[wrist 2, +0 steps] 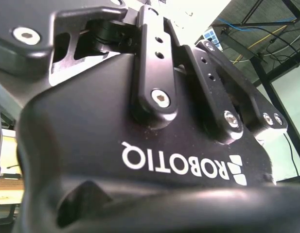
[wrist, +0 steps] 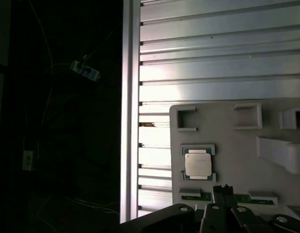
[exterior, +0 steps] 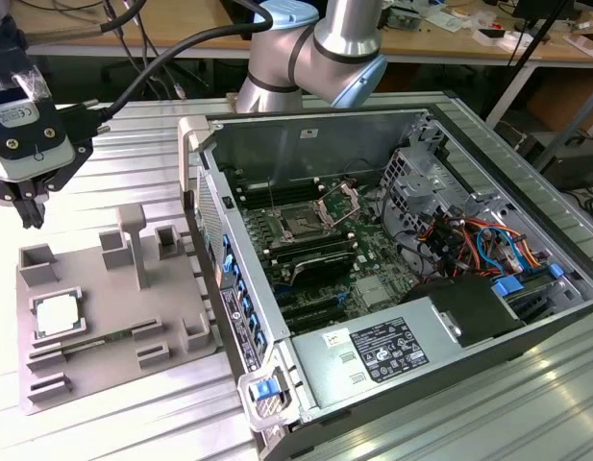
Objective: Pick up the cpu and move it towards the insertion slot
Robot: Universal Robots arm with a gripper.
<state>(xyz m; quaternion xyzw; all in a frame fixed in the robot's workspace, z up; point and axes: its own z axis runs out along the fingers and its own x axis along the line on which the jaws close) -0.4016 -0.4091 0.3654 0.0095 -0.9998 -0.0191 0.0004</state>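
Cpu waiting on the tray, gripper empty
The cpu [exterior: 56, 315] lies in a pocket of the grey tray [exterior: 113, 322]. The gripper [exterior: 30, 213] hangs above the tray's edge, seemingly closed on nothing, so lowering it like that could strike the cpu. The insertion slot [exterior: 301, 227] is well apart from the tray.

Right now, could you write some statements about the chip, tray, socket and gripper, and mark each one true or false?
1. The chip lies in the grey tray. True.
2. The gripper holds the chip. False: the chip rests in the tray, apart from the gripper.
3. The gripper hangs over the computer case. False: it hangs near the tray, at the exterior view's left.
4. The metal bracket of the socket stands open. True.
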